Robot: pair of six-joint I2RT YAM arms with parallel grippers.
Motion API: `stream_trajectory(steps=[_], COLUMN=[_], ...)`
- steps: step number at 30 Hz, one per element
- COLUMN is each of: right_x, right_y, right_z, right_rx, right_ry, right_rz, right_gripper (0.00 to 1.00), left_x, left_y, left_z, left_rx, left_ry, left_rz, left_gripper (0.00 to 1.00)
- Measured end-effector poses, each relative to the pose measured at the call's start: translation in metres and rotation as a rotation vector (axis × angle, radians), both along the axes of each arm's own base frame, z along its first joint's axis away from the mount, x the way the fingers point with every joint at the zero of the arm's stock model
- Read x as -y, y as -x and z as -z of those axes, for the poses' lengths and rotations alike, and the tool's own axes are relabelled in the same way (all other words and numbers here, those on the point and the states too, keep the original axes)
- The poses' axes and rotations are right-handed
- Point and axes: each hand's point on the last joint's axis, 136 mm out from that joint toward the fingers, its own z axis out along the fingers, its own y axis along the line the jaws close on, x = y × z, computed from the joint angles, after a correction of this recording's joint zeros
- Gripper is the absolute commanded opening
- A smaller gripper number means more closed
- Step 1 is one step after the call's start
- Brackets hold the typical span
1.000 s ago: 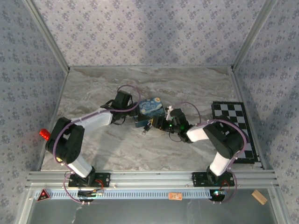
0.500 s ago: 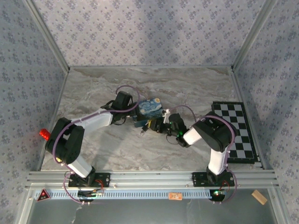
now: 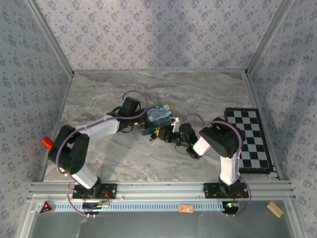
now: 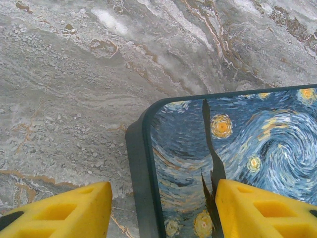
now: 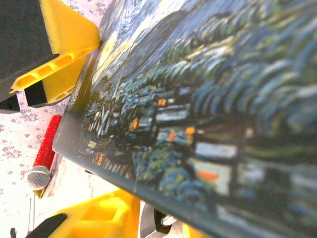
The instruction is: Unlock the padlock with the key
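The tiny black squarish key is above the grey marbled desk (image 3: 99,99), just in front of the blue rectangular starry-sky box (image 3: 159,114). It sits at the right gripper (image 3: 167,134), and I cannot tell that gripper's grip. The key seems to run diagonally, pale end near-left. The left gripper (image 4: 163,213) spreads wide astride the box corner. No open lock is discernible, so unlocking looks not yet done.
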Motion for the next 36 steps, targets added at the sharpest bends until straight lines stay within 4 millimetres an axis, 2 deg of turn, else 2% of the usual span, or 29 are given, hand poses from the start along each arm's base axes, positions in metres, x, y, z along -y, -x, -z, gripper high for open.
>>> stream_trajectory(steps=[9, 20, 26, 36], right_x=[-0.001, 0.007, 0.018, 0.021], right_y=[0.002, 0.007, 0.006, 0.003], right_z=[-0.003, -0.006, -0.007, -0.01], right_rx=[0.014, 0.02, 0.0, -0.042], right_ry=[-0.013, -0.025, -0.047, -0.087], right_rz=[-0.007, 0.015, 0.065, 0.125], right_gripper=[0.1, 0.01, 0.0, 0.0], left_x=[-0.001, -0.002, -0.003, -0.006], left_y=[0.0, 0.003, 0.003, 0.007], left_z=[0.0, 0.0, 0.0, 0.001], left_rx=[0.0, -0.002, -0.001, -0.002], left_ry=[-0.003, 0.002, 0.005, 0.04], left_rz=[-0.008, -0.014, -0.026, -0.068], left_gripper=[0.57, 0.57, 0.57, 0.57])
